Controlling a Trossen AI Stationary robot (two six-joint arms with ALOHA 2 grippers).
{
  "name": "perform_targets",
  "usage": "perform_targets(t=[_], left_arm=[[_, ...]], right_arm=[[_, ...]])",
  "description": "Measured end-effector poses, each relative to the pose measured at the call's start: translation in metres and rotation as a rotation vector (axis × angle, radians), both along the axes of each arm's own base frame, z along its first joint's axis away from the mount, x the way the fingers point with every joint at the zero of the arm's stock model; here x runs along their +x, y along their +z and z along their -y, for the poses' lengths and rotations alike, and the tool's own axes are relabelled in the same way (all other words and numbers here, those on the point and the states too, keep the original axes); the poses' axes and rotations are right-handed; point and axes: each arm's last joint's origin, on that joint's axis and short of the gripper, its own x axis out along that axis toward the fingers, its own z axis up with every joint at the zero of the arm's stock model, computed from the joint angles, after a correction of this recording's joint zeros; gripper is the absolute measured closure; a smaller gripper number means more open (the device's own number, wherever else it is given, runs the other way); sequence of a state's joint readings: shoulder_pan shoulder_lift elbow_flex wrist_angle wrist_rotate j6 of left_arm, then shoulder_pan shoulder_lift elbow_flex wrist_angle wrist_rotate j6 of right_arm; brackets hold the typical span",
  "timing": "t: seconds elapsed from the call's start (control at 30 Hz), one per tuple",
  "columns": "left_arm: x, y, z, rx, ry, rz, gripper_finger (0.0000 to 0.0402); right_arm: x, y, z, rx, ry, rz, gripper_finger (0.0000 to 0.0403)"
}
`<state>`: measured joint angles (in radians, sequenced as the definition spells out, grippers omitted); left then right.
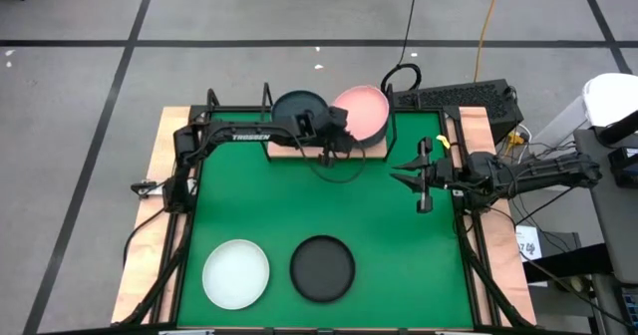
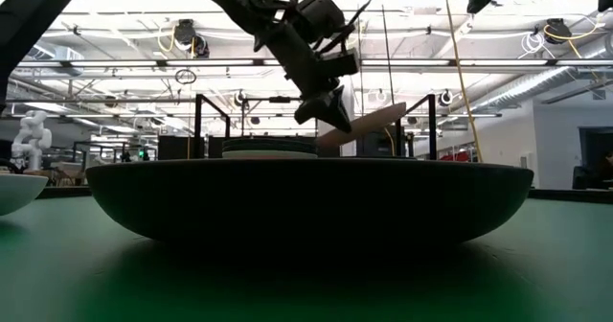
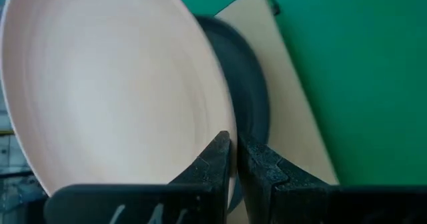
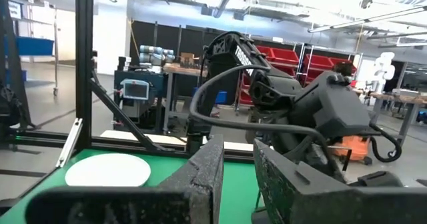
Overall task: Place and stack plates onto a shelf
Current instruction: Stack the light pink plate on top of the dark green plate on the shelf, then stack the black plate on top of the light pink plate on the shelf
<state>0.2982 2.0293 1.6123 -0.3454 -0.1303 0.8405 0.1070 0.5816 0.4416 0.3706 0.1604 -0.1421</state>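
Note:
My left gripper (image 1: 336, 134) is shut on the light pink plate (image 1: 363, 114) over the right half of the wooden shelf (image 1: 284, 150), at the table's far edge. The low view shows that pink plate (image 2: 375, 123) tilted. A dark blue-grey plate (image 1: 298, 109) rests flat on the shelf's left half, and its rim (image 3: 255, 104) shows beside the pink plate in the left wrist view. A pale white plate (image 1: 236, 273) and a black plate (image 1: 322, 268) lie flat on the green mat near the table's near edge. My right gripper (image 1: 404, 178) hovers open over the mat's right side, holding nothing. My left gripper pinches the pink plate's rim (image 3: 225, 127) between its two fingers, one on the plate's inner face and one beneath. The fingers (image 2: 330, 111) come slanting down from the table's left. The plate tilts upward away from the fingers, above the shelf.
Black wire uprights (image 1: 266, 98) stand at the shelf's ends. A black frame rail (image 1: 469, 237) edges the green mat (image 1: 399, 255). A keyboard (image 1: 459, 100) and cables lie past the table's far right corner. Bare mat lies between the shelf and the two near plates.

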Motion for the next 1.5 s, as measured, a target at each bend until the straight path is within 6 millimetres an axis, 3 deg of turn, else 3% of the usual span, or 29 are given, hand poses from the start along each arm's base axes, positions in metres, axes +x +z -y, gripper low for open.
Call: perform_targets(t=[0.13, 0.47, 0.73, 0.97, 1.07, 1.2, 1.5], left_arm=[[0.001, 0.001, 0.002, 0.009, -0.015, 0.004, 0.0361], [0.006, 0.006, 0.004, 0.038, 0.022, 0.064, 0.0271], [0.001, 0.022, 0.026, -0.034, 0.102, 0.093, 0.0257], [-0.031, 0.081, 0.047, -0.137, 0.201, 0.236, 0.0257], [-0.047, 0.090, 0.056, -0.160, 0.212, 0.276, 0.0257], [-0.073, 0.095, 0.071, -0.208, 0.214, 0.400, 0.0257], [-0.149, 0.075, 0.113, -0.382, 0.182, 0.650, 0.0257]], right_arm=[[0.000, 0.000, 0.000, -0.001, 0.000, 0.000, 0.0335], [0.000, 0.000, 0.000, 0.000, -0.001, -0.001, 0.0335], [0.000, -0.001, 0.000, 0.002, 0.000, -0.014, 0.0335], [0.005, -0.011, -0.001, 0.019, 0.035, -0.100, 0.0335], [0.009, -0.014, -0.003, 0.018, 0.077, -0.151, 0.0335], [0.018, -0.012, -0.006, 0.018, 0.141, -0.233, 0.0335], [0.052, -0.029, -0.013, -0.099, 0.181, -0.414, 0.0335]])
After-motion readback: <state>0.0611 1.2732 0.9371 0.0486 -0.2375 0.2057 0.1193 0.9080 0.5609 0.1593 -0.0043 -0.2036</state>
